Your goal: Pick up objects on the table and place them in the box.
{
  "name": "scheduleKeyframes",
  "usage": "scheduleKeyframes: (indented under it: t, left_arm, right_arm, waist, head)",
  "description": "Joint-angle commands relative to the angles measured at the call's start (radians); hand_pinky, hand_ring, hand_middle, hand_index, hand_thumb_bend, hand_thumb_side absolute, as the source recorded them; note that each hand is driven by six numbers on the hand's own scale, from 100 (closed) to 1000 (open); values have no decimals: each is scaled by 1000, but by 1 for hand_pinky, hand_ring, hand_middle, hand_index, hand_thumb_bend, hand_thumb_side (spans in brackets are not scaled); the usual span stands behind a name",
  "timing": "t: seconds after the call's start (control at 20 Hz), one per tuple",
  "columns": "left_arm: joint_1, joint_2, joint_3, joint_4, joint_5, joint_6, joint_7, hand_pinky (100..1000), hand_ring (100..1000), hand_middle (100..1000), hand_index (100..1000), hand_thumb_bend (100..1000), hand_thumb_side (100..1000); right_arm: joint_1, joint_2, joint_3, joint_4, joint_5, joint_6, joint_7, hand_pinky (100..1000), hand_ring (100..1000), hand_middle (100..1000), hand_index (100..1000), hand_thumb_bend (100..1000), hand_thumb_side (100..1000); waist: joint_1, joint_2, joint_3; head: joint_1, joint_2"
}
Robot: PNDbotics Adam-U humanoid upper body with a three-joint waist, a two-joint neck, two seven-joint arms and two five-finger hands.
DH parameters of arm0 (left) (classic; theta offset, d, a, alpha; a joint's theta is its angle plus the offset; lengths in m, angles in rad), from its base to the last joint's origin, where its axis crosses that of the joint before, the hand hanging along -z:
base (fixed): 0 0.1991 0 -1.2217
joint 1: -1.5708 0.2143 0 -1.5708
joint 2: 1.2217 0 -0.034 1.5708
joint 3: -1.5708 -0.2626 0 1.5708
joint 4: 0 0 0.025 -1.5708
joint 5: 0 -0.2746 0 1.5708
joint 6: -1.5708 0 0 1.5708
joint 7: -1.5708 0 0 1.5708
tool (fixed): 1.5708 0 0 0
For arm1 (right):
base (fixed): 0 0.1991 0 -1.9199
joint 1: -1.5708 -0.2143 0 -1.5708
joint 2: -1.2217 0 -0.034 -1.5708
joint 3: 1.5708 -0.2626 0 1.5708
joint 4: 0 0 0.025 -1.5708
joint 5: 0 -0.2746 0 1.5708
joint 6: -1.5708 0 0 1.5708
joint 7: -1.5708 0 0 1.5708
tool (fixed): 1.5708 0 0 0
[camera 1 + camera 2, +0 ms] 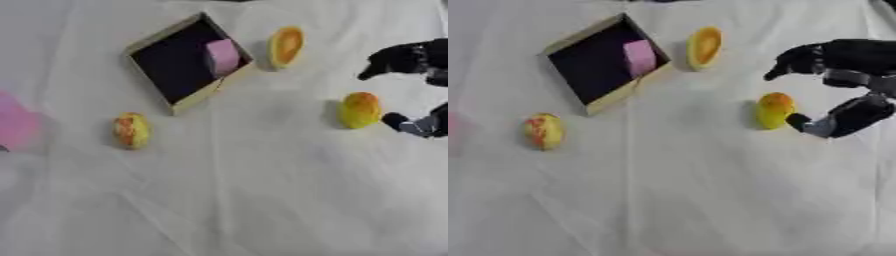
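A shallow box [154, 39] with a tan rim and dark inside lies tilted at the upper middle, with a pink block [222, 56] inside by its right wall. A yellow-orange oval fruit [286, 46] lies just right of the box. A yellow-red fruit [132, 130] sits lower left. Another yellow-orange fruit [774, 110] lies at the right. My right hand [846, 85] is open around that fruit's right side, fingers above and thumb [815, 124] close below, not clearly touching. My left hand shows in no view.
A white wrinkled cloth [245, 200] covers the table. A pink blurred shape [16, 124] sits at the left edge in the left eye view.
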Motion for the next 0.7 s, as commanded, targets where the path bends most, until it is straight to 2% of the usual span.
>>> scheduleKeyframes:
  t: [0.05, 0.4, 0.7]
  left_arm:
    - [-9, 20, 2, -15, 3, 0, -5, 706, 664, 655, 812, 100, 565]
    - [-8, 11, 0, -15, 3, 3, -7, 706, 664, 654, 812, 100, 564]
    - [-8, 5, 0, -15, 2, 3, -7, 706, 664, 654, 812, 100, 563]
  right_arm:
    - [-23, -2, -2, 50, 24, -11, 12, 944, 982, 843, 932, 249, 323]
    - [-49, 42, 6, 134, 60, -24, 10, 946, 981, 845, 939, 293, 332]
    - [-62, 72, 11, 204, 88, -34, 5, 946, 979, 835, 933, 273, 322]
  waist:
    - [-6, 1, 1]
    - [0, 10, 0]
    - [6, 19, 5]
  head:
    - [-5, -17]
    - [-8, -22]
    - [-10, -27]
